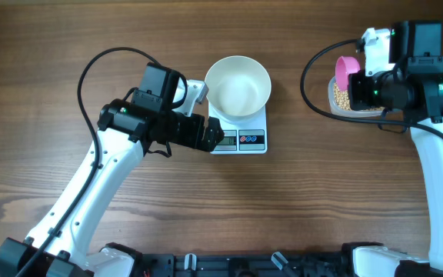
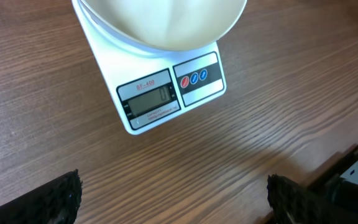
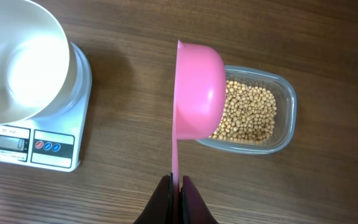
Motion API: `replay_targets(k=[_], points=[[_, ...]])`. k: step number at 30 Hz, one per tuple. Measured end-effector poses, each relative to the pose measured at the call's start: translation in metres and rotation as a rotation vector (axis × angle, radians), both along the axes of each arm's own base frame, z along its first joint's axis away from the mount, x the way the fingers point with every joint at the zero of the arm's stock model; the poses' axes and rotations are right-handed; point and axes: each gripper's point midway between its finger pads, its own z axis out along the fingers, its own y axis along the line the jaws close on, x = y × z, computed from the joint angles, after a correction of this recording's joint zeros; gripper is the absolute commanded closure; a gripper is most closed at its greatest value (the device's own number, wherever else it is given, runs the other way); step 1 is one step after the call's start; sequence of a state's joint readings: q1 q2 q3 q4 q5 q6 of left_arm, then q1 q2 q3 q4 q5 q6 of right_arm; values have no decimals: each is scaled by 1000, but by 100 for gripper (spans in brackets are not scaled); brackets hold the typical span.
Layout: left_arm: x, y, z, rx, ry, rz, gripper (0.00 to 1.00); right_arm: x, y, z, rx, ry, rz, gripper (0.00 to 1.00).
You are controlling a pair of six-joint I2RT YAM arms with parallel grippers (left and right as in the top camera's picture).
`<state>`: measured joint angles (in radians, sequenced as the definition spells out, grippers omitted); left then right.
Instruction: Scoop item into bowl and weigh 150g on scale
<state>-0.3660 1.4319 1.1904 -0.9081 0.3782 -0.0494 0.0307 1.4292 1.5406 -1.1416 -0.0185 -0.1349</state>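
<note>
An empty white bowl (image 1: 238, 85) stands on the white scale (image 1: 241, 139), whose display faces the table's front. My left gripper (image 1: 210, 136) hovers open just left of the scale's display (image 2: 150, 99), its fingers (image 2: 58, 199) wide apart over bare wood. My right gripper (image 3: 176, 185) is shut on the thin handle of a pink scoop (image 3: 199, 87). The scoop (image 1: 347, 71) hangs on its side above the left end of a clear container (image 3: 253, 112) of tan beans (image 3: 248, 115). The scoop's inside is turned away from the right wrist camera.
The clear container (image 1: 350, 100) sits at the right, partly under my right arm. Black cables loop over the wood near both arms. Bare wood lies between the scale and the container.
</note>
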Motion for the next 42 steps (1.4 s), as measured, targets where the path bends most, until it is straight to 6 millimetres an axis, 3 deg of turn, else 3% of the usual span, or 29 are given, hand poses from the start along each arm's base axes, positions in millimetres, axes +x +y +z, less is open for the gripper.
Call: replay_targets(k=[20, 24, 32, 36, 42], points=[[-1, -1, 0, -5, 2, -3, 0, -2, -4, -1, -18, 8, -11, 96], [-1, -1, 0, -6, 2, -3, 0, -10, -17, -6, -48, 48, -41, 96], [-1, -1, 1, -8, 3, -4, 0, -9, -64, -5, -132, 41, -144, 96], [-1, -1, 1, -8, 3, -4, 0, 2, -73, -19, -142, 54, -163, 96], [-1, -1, 1, -8, 3, -4, 0, 21, -79, -66, -163, 142, -164, 96]])
